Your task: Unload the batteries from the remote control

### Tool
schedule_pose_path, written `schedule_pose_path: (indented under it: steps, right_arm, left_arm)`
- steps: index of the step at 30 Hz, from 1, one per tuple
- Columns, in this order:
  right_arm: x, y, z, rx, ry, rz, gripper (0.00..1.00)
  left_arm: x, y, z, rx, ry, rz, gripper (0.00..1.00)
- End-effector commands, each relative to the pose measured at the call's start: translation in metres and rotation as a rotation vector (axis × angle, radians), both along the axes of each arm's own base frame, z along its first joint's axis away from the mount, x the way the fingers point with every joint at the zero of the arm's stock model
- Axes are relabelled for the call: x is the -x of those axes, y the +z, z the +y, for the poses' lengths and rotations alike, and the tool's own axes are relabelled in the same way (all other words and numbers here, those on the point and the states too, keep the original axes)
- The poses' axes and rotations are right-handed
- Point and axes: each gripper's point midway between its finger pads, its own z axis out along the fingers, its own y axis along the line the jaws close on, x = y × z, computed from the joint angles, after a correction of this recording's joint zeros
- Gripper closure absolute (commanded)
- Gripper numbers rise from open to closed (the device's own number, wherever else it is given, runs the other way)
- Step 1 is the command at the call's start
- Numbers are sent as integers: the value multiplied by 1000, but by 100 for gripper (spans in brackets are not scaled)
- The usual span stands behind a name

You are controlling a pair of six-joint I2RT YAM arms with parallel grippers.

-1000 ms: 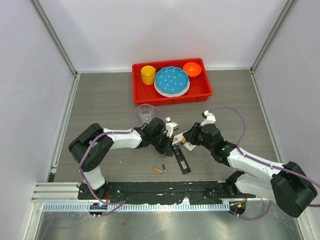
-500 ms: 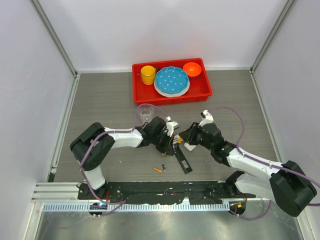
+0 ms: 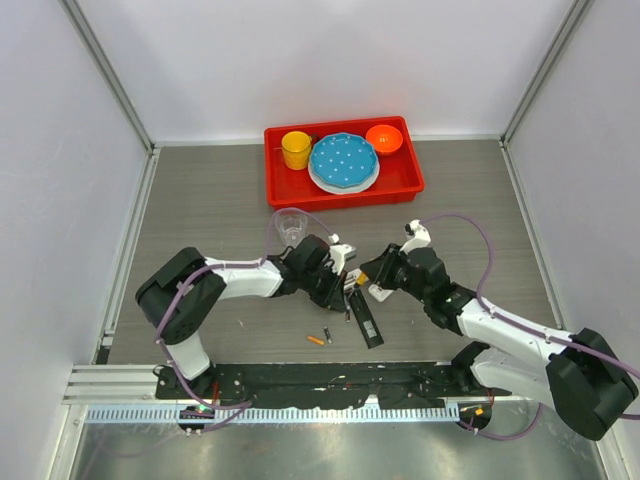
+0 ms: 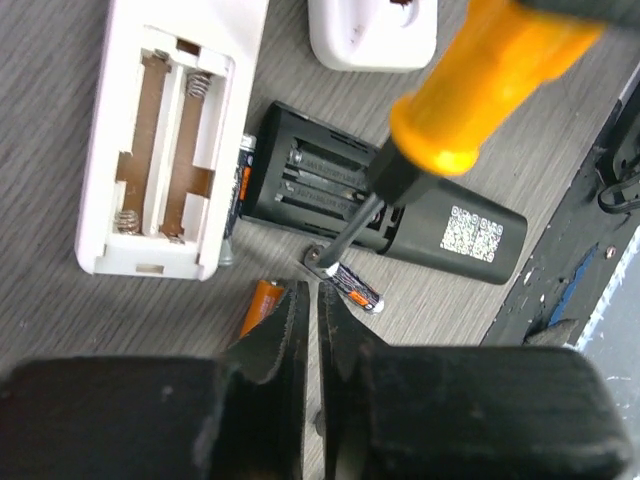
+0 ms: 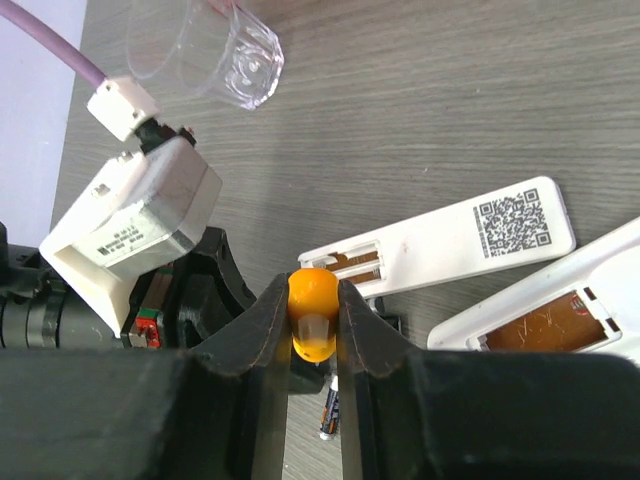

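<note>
In the left wrist view a black remote control [image 4: 380,195] lies back up with its compartment open; what is inside it is too dark to tell. Beside it a white remote control [image 4: 150,150] shows an empty compartment. Loose batteries lie on the table: a dark one [image 4: 355,287], an orange one [image 4: 258,305] and one between the remotes [image 4: 240,190]. My left gripper [image 4: 310,295] hovers just above them, its jaws almost together and holding nothing. My right gripper [image 5: 313,320] is shut on the orange screwdriver handle [image 5: 313,300], whose tip [image 4: 318,258] rests by the black remote's end.
A red tray [image 3: 405,178] at the back holds a yellow cup [image 3: 296,150], a blue plate [image 3: 343,162] and an orange bowl [image 3: 384,138]. A clear cup [image 3: 291,224] stands just behind the left gripper. A second white remote [image 5: 560,310] lies beside the first.
The left gripper's jaws have parted to a thin slit. Both grippers have shifted only slightly over the remotes; the black remote stays put.
</note>
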Motion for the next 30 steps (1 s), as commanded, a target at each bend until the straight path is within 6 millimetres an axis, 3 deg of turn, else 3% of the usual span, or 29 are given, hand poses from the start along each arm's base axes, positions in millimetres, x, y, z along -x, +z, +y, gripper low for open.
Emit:
schedule_pose_path:
  steps: [1, 6, 8, 13, 17, 18, 19, 21, 23, 24, 25, 30]
  right_arm:
    - [-11, 31, -3, -18, -44, -91, 99]
    - [-12, 47, -4, -4, -34, -113, 99]
    - [-10, 58, -5, -15, -32, -130, 99]
    - [-1, 70, -4, -31, -5, -104, 99]
    - [7, 80, 2, -60, 38, -83, 99]
    - [10, 76, 2, -51, 42, -60, 99]
    - [12, 74, 3, -51, 53, -48, 99]
    - [12, 78, 6, -64, 60, -42, 99]
    - [11, 79, 10, -66, 74, -32, 99]
    - [9, 80, 12, -64, 78, -34, 99]
    - [8, 82, 14, -58, 88, -37, 99]
    - [-9, 87, 35, -38, 140, -31, 99]
  left_arm:
    - [7, 25, -3, 101, -60, -47, 83]
    - [7, 77, -22, 277, -41, -60, 62]
    - [3, 100, -24, 319, -19, -86, 49]
    - [-6, 139, -12, 313, 118, -109, 20]
    - [-11, 166, 13, 295, 254, -158, 7]
    - [-14, 161, 25, 241, 314, -165, 1]
    - [-15, 175, 36, 247, 354, -202, 0]
    - [-20, 173, 64, 150, 459, -235, 0]
    - [-20, 183, 87, 113, 538, -266, 0]
    - [-23, 178, 109, 30, 612, -287, 0]
    - [-22, 185, 122, 24, 662, -306, 0]
    - [-17, 179, 194, -118, 935, -362, 0]
